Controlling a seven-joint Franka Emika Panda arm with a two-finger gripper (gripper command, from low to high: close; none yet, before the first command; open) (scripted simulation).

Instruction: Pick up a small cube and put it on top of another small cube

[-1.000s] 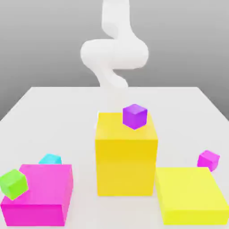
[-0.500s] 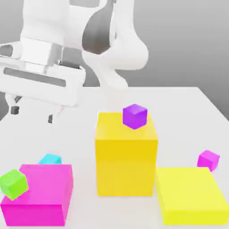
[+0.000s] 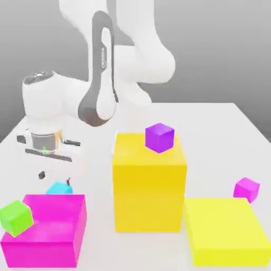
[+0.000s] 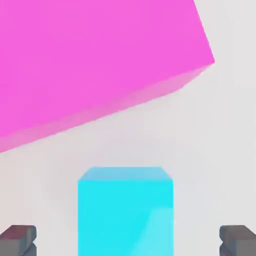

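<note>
Exterior view: the white arm is seen bent down at the view's left, with the hand (image 3: 54,177) lowered just above the cyan cube (image 3: 58,189). The cyan cube is found on the white surface (image 3: 222,132), just beside the far edge of the big magenta block (image 3: 50,225), at about 1 o'clock from the block's centre. A tiny green cube (image 3: 16,217) is perched at the magenta block's near corner on the exterior view's left. At the centre a tall yellow block (image 3: 149,185) is seen, with a tiny purple cube (image 3: 159,137) on its top. A flat yellow block (image 3: 225,230) lies at 4 o'clock from the tall one, and a small magenta cube (image 3: 246,189) sits on the surface just beyond it.

Hand view: the cyan cube (image 4: 125,212) is framed between the two dark fingertips (image 4: 18,239), which are spread wide and apart from its sides. The magenta block (image 4: 95,60) is seen just beyond the cube.
</note>
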